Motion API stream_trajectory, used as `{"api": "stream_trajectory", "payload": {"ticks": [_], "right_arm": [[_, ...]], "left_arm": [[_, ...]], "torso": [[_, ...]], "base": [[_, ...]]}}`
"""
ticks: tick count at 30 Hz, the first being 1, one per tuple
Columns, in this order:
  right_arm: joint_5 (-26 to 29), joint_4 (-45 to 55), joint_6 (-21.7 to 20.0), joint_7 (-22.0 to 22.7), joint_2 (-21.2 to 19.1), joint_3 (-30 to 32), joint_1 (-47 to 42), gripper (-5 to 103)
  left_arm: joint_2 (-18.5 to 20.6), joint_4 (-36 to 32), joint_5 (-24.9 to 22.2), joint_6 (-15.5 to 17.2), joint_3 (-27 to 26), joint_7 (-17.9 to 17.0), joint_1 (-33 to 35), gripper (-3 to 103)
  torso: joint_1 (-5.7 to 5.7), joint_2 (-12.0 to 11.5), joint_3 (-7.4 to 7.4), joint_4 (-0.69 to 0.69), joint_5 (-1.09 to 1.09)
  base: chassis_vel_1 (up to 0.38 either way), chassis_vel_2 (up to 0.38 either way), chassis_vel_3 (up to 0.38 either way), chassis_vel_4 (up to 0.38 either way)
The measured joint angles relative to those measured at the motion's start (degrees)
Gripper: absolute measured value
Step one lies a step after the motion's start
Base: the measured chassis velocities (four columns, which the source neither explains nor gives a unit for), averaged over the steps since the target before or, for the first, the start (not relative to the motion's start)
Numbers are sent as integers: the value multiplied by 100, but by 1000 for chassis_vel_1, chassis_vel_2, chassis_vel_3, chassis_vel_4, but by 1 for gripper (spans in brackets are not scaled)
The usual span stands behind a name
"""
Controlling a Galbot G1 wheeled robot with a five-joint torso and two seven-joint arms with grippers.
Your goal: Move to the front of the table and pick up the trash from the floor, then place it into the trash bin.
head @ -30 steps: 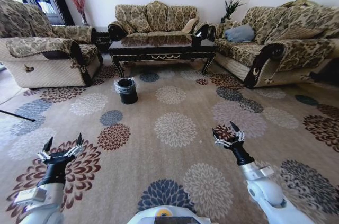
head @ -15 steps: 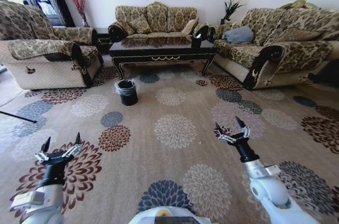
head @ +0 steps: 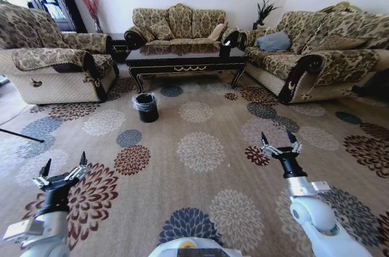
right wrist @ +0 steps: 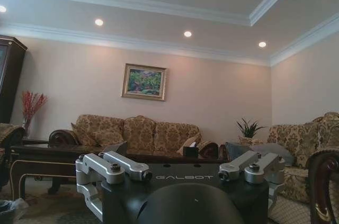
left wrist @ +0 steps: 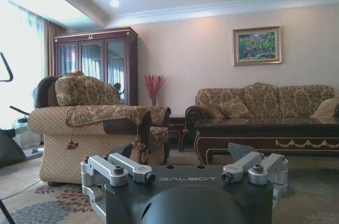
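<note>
The table (head: 185, 58) of dark wood stands far ahead in front of the back sofa, and also appears in the left wrist view (left wrist: 265, 134). The trash bin (head: 146, 106), black with a clear liner, sits on the floor (head: 200, 147) left of the table's front; its rim shows in the right wrist view (right wrist: 7, 209). The trash is likely the small white scrap on the carpet, left of my right gripper. My left gripper (head: 61, 169) hangs open low on the left, over a brown medallion, holding nothing. My right gripper (head: 278, 141) is open on the right, also holding nothing. Both sit well short of the bin.
An armchair (head: 48, 65) stands at the left and a long sofa (head: 316, 56) at the right, with a third sofa (head: 179, 23) behind the table. A small black holder (head: 225, 49) sits on the table. Open carpet lies between me and the table.
Both grippers have drifted outward in the head view, the left down and to the left, the right to the right. The room has barely shifted in the picture.
</note>
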Motion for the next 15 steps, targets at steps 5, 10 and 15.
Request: {"api": "stream_trajectory", "payload": {"ticks": [5,10,15], "right_arm": [[45,56,-176,203,-1,134,-85,100],[180,264,-578,283,-179,391,-290,100],[308,505,-1062,462,-406,555,-477,100]], "left_arm": [[60,78,-21,93,49,-40,-90,100],[192,-84,-125,287,-81,-67,-109,100],[373,-157,-255,566,-276,-65,-213,100]], "torso": [[31,117,87,0,0],[70,239,170,0,0],[106,344,237,1,0]], "base": [[0,0,0,0],[0,0,0,0],[0,0,0,0]]}}
